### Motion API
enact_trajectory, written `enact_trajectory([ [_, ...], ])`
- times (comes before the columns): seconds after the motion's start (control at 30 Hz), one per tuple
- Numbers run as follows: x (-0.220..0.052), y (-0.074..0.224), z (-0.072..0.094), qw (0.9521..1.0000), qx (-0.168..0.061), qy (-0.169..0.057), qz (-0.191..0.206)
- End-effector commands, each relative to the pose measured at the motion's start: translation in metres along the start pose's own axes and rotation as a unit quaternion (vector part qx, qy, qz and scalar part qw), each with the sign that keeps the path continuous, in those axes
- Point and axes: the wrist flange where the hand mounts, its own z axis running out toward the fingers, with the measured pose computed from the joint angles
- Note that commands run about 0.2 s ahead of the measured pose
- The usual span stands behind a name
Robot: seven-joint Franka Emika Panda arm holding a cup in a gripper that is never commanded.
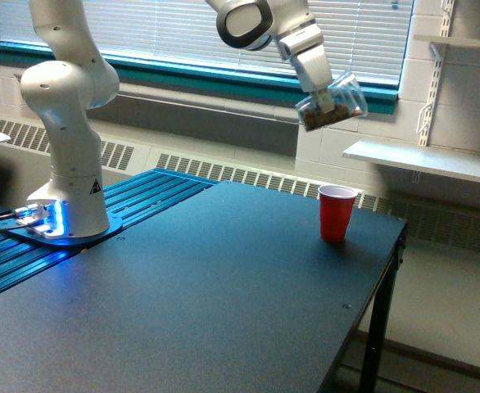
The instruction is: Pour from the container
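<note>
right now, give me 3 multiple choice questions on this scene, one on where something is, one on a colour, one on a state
1. Where does the red cup stand?
A. On the dark table, near its far corner at the exterior view's right
B. On the wall shelf
C. Beside the robot's base

2. What colour is the matter in the clear container?
A. White
B. Brown
C. Green

3. How is the clear container held?
A. Upright on the table
B. Upside down inside the red cup
C. Tilted in the air, in the gripper

Answers:
1 A, it stands on the tabletop by that corner.
2 B, brown grains show through the plastic.
3 C, it hangs tilted high above the table.
</note>
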Motion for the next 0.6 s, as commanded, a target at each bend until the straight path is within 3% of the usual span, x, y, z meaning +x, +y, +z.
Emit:
enact_trajectory([
  [0.03,-0.028,-0.018,0.004,0.9990,0.005,-0.013,-0.042],
  [0.6,-0.073,-0.043,0.036,0.9941,-0.013,-0.059,-0.090],
])
